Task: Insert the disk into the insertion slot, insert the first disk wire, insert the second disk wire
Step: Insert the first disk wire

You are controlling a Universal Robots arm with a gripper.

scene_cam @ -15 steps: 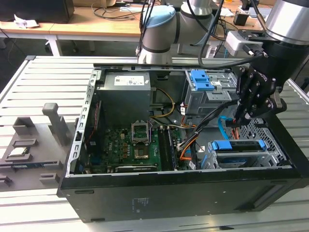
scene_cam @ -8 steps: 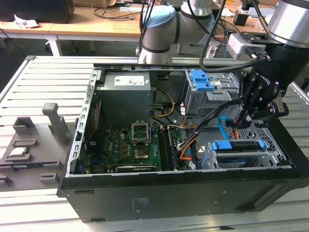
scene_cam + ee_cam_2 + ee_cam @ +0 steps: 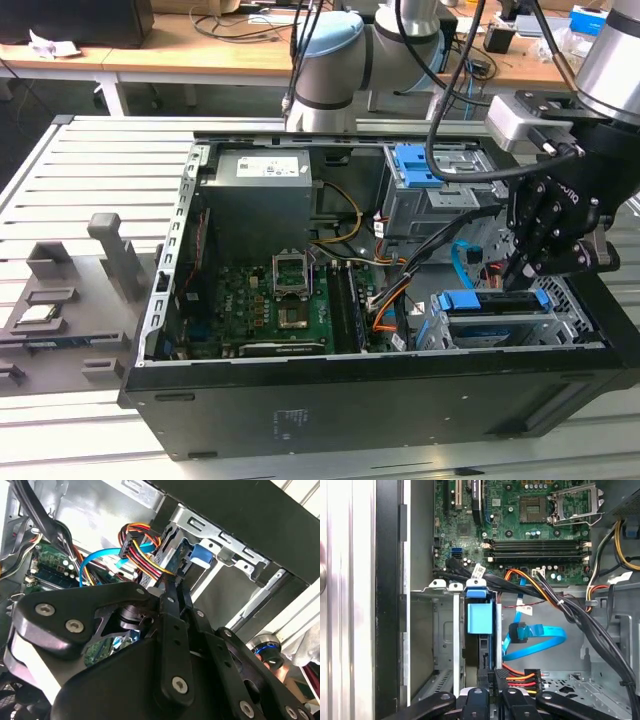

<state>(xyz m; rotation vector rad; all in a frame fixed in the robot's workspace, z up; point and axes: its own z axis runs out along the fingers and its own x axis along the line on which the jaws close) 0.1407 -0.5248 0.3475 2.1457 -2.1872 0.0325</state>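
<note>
The case is carried on a slatted bench; desks are seen at the exterior view's top. The fingers are clamped on the first wire.

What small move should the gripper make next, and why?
Probably ease the plug of the first disk wire straight onto the exposed end of the disk. The gripper holds the plug just beside the disk, which sits in the insertion slot, and the plug looks not yet seated.
</note>
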